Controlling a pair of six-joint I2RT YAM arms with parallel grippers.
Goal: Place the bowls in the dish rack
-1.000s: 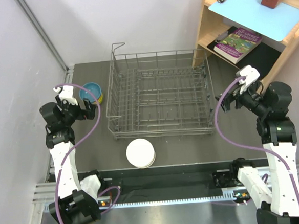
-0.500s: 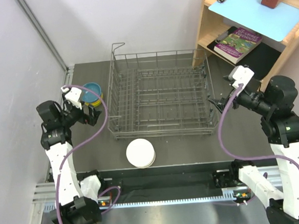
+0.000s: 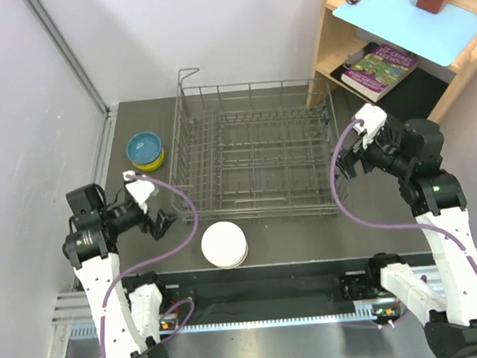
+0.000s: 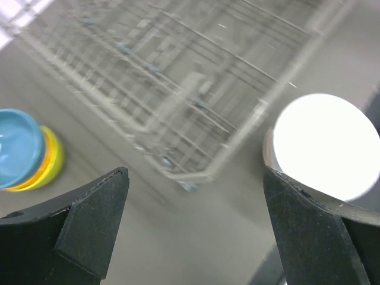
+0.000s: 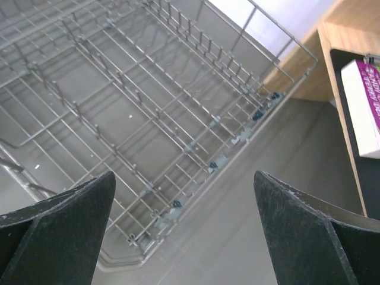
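The grey wire dish rack [image 3: 257, 149] stands mid-table and holds no bowls. A white bowl [image 3: 223, 245] lies upside down in front of the rack, on top of a stack whose lower bowls are hidden. A blue bowl [image 3: 144, 144] sits nested in a yellow-green bowl [image 3: 150, 160] left of the rack, with an orange rim between them [image 4: 46, 159]. My left gripper [image 3: 164, 223] is open and empty, between the white bowl [image 4: 326, 145] and the blue stack [image 4: 19, 146]. My right gripper [image 3: 345, 163] is open and empty beside the rack's right wall [image 5: 178, 113].
A wooden shelf unit [image 3: 400, 36] stands at the back right with a book [image 3: 381, 69], a clipboard and a brown block on it. Walls close in on the left and at the back. A metal rail [image 3: 263, 296] runs along the near edge.
My left gripper has swung from beside the blue stack to the near side and right toward the rack's near left corner. My right gripper has barely moved and is still beside the rack's right wall.
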